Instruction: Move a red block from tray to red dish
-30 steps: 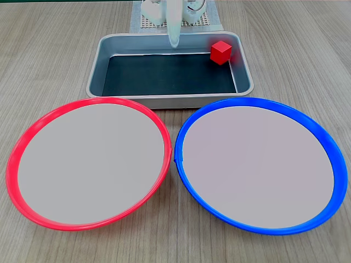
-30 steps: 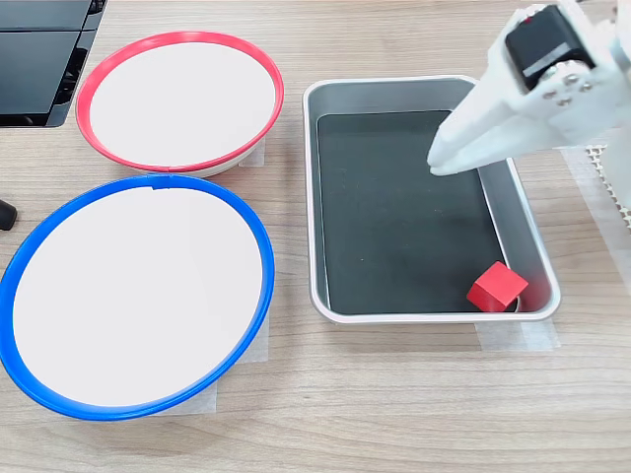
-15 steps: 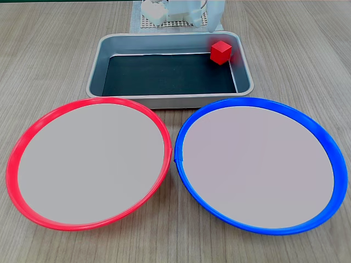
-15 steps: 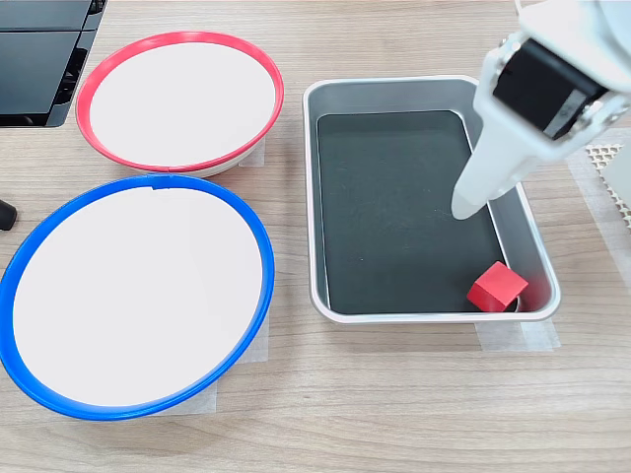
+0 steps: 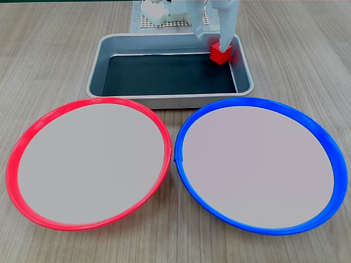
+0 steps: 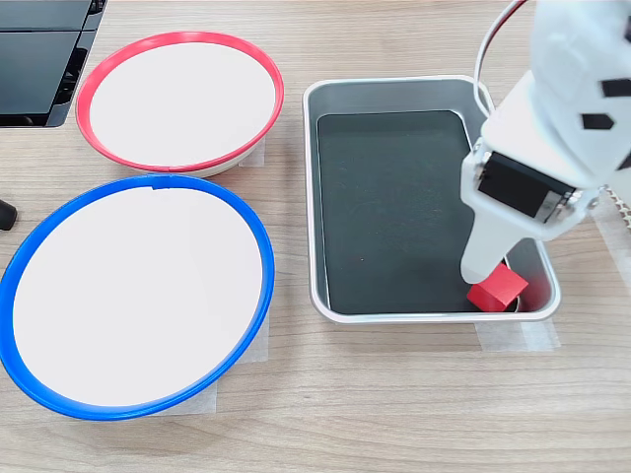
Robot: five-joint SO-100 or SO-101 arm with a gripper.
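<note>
Now gripper [image 6: 485,278] fingers open wide, one over red block [image 6: 499,289] in tray [image 6: 394,91]

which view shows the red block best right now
The first exterior view: the red block shows its front faces in the tray's corner, with only its top under the claw. In the second exterior view the claw covers part of the block.

Matt metal tray [image 5: 104,52], wood-grain table [image 5: 49,60]
</note>
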